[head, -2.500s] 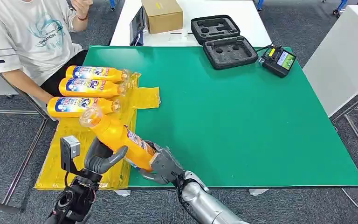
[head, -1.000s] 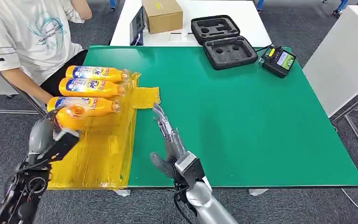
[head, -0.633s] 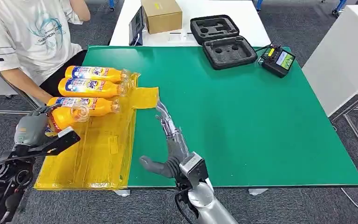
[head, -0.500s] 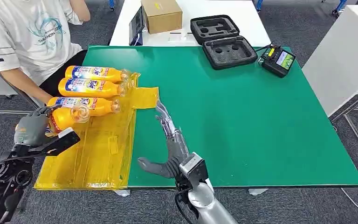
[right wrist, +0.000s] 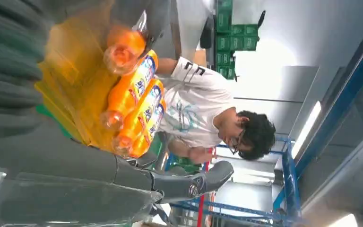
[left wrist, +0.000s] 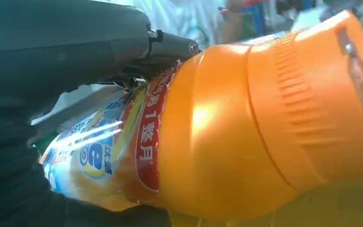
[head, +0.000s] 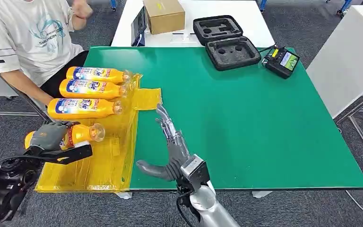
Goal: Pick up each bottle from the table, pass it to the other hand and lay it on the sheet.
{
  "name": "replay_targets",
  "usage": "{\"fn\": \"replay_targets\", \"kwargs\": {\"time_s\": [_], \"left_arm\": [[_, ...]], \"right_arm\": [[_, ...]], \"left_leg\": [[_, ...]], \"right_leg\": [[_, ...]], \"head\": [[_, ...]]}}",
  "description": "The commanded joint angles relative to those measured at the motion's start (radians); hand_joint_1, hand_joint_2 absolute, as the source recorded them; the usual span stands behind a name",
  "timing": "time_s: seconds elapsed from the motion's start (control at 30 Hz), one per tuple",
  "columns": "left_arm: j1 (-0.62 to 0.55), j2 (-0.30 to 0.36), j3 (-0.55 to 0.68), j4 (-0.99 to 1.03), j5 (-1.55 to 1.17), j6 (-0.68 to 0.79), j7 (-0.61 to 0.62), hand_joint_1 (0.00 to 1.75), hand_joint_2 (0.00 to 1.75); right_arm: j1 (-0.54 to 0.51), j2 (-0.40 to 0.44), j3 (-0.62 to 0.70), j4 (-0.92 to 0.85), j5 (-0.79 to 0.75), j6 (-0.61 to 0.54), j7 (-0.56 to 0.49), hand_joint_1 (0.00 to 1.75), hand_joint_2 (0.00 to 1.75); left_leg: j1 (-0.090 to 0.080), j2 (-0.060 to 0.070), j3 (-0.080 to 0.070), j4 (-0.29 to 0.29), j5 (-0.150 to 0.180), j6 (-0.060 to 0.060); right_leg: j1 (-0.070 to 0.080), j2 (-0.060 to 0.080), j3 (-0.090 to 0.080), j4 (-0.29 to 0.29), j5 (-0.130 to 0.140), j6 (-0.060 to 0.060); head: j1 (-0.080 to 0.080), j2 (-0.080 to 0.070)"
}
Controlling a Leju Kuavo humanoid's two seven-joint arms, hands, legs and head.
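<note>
Left hand (head: 47, 136) grips bottle (head: 78, 135), held in the air just below the three-bottle row (head: 90, 90) on sheet (head: 104, 161), not yet touching down; right hand (head: 170, 146) spread, holding nothing; settle bottle parallel to row, then release gently

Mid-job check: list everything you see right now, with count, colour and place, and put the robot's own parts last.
bottles: four, orange; three lying on the sheet in a row at its far end, the fourth nearer, above the sheet in the left hand's grip
sheet: one, yellow, over the table's left edge
table: one, green top
foam-lined case: one, black, open, at the far edge
handheld controller: one, black, lit screen, far right
cardboard box: one, brown, on the white table beyond
person: one, white T-shirt, seated at far left
left hand: grey, grips the fourth bottle
right hand: grey, fingers spread above the table, holds nothing
</note>
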State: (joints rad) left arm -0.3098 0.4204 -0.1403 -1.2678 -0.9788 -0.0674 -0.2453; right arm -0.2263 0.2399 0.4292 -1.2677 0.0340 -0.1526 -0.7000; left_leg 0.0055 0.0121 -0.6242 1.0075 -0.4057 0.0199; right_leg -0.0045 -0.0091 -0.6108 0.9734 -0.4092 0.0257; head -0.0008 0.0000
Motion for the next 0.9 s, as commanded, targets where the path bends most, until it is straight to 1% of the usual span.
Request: {"fn": "replay_targets", "kwargs": {"time_s": [0.03, 0.07, 0.13, 0.17, 0.23, 0.27, 0.33, 0.37, 0.47, 0.63, 0.7, 0.73, 0.8, 0.83, 0.9], "left_arm": [[-0.244, -0.057, -0.242, 0.353, -0.057, -0.069, -0.016, 1.75, 1.75], [-0.261, -0.064, -0.254, 0.379, -0.059, -0.071, -0.017, 1.75, 1.75], [-0.312, -0.086, -0.291, 0.457, -0.063, -0.079, -0.026, 1.75, 1.75], [-0.343, -0.1, -0.312, 0.502, -0.064, -0.079, -0.035, 1.75, 1.75], [-0.387, -0.13, -0.335, 0.562, -0.058, -0.079, -0.047, 1.75, 1.75], [-0.387, -0.13, -0.335, 0.562, -0.058, -0.079, -0.047, 1.75, 1.75], [-0.393, -0.137, -0.34, 0.565, -0.06, -0.079, -0.043, 1.75, 1.75], [-0.404, -0.142, -0.35, 0.584, -0.059, -0.079, -0.046, 1.75, 1.75], [-0.42, -0.165, -0.367, 0.611, -0.057, -0.075, -0.047, 1.75, 1.75], [-0.433, -0.168, -0.386, 0.634, -0.065, -0.086, -0.046, 1.75, 1.75], [-0.441, -0.173, -0.382, 0.664, -0.041, -0.117, -0.067, 1.75, 1.75], [-0.442, -0.173, -0.382, 0.667, -0.038, -0.119, -0.067, 1.75, 1.75], [-0.44, -0.171, -0.378, 0.678, -0.028, -0.126, -0.069, 1.75, 1.75], [-0.439, -0.166, -0.38, 0.683, -0.024, -0.134, -0.073, 1.75, 1.75], [-0.436, -0.159, -0.378, 0.687, -0.006, -0.153, -0.089, 1.75, 1.75]], "right_arm": [[-0.035, 0.022, -0.02, 0.105, 0.011, 0.02, 0.002, 0.0, 1.75], [-0.036, 0.021, -0.016, 0.106, 0.013, 0.023, 0.002, 0.0, 1.75], [-0.04, 0.021, -0.003, 0.106, 0.019, 0.026, 0.002, 0.0, 1.75], [-0.043, 0.022, 0.003, 0.107, 0.02, 0.025, 0.002, 0.0, 1.75], [-0.052, 0.022, 0.014, 0.114, 0.02, 0.027, 0.002, 0.0, 1.75], [-0.052, 0.022, 0.014, 0.114, 0.02, 0.027, 0.002, 0.0, 1.75], [-0.053, 0.023, 0.015, 0.115, 0.02, 0.026, 0.002, 0.0, 1.75], [-0.058, 0.023, 0.023, 0.12, 0.015, 0.032, 0.002, 0.0, 1.75], [-0.065, 0.027, 0.041, 0.128, 0.019, 0.032, 0.002, 0.0, 1.75], [-0.071, 0.031, 0.051, 0.136, 0.02, 0.031, 0.002, 0.0, 1.75], [-0.079, 0.032, 0.057, 0.143, 0.014, 0.033, 0.002, 0.0, 1.75], [-0.08, 0.032, 0.058, 0.144, 0.013, 0.033, 0.002, 0.0, 1.75], [-0.085, 0.034, 0.06, 0.156, 0.01, 0.031, 0.002, 0.0, 1.75], [-0.089, 0.035, 0.061, 0.161, 0.008, 0.029, 0.002, 0.0, 1.75], [-0.092, 0.034, 0.064, 0.166, 0.002, 0.028, 0.002, 0.0, 1.75]], "left_leg": [[0.0, -0.006, 0.004, -0.002, 0.0, -0.001], [0.0, -0.007, 0.006, -0.002, 0.0, -0.001], [0.0, -0.007, 0.003, -0.001, 0.001, -0.001], [0.0, -0.008, 0.005, -0.002, 0.0, -0.001], [0.0, -0.006, 0.003, -0.001, 0.001, -0.001], [0.0, -0.007, 0.004, -0.001, 0.001, -0.001], [0.0, -0.005, 0.002, 0.0, 0.001, -0.001], [0.0, -0.006, 0.005, -0.001, 0.0, -0.001], [0.001, -0.007, 0.006, -0.001, 0.0, -0.001], [0.0, -0.005, 0.002, -0.001, 0.001, -0.001], [0.001, -0.006, 0.006, -0.001, -0.001, -0.001], [0.0, -0.004, 0.004, -0.001, 0.0, -0.001], [0.0, -0.005, 0.007, -0.001, -0.001, -0.001], [0.0, -0.004, 0.005, -0.001, 0.0, -0.001], [0.0, -0.003, 0.006, -0.002, 0.0, -0.001]], "right_leg": [[0.0, -0.005, 0.005, -0.001, -0.002, 0.0], [0.0, -0.006, 0.007, -0.001, -0.003, -0.001], [0.0, -0.006, 0.005, -0.001, -0.002, 0.0], [0.0, -0.006, 0.007, -0.001, -0.002, 0.0], [0.0, -0.005, 0.004, 0.0, -0.001, 0.0], [0.0, -0.006, 0.006, 0.0, -0.002, 0.0], [0.0, -0.003, 0.004, 0.0, -0.001, 0.0], [0.0, -0.004, 0.007, -0.001, -0.002, 0.0], [0.0, -0.004, 0.007, 0.0, -0.002, 0.0], [0.0, -0.003, 0.004, 0.0, 0.0, 0.0], [0.0, -0.003, 0.008, 0.0, -0.002, -0.001], [0.0, -0.003, 0.006, -0.001, -0.001, 0.0], [0.0, -0.002, 0.009, -0.001, -0.002, 0.0], [0.0, -0.002, 0.007, -0.001, -0.001, 0.0], [0.0, -0.001, 0.007, -0.001, -0.001, 0.0]], "head": [[0.0, 0.0], [-0.001, 0.0], [0.0, 0.0], [0.0, 0.0], [0.0, 0.0], [-0.001, 0.0], [0.0, 0.0], [0.0, 0.0], [0.0, 0.0], [-0.001, 0.0], [0.0, 0.0], [-0.001, 0.0], [0.0, 0.0], [-0.001, 0.0], [-0.001, 0.0]]}}
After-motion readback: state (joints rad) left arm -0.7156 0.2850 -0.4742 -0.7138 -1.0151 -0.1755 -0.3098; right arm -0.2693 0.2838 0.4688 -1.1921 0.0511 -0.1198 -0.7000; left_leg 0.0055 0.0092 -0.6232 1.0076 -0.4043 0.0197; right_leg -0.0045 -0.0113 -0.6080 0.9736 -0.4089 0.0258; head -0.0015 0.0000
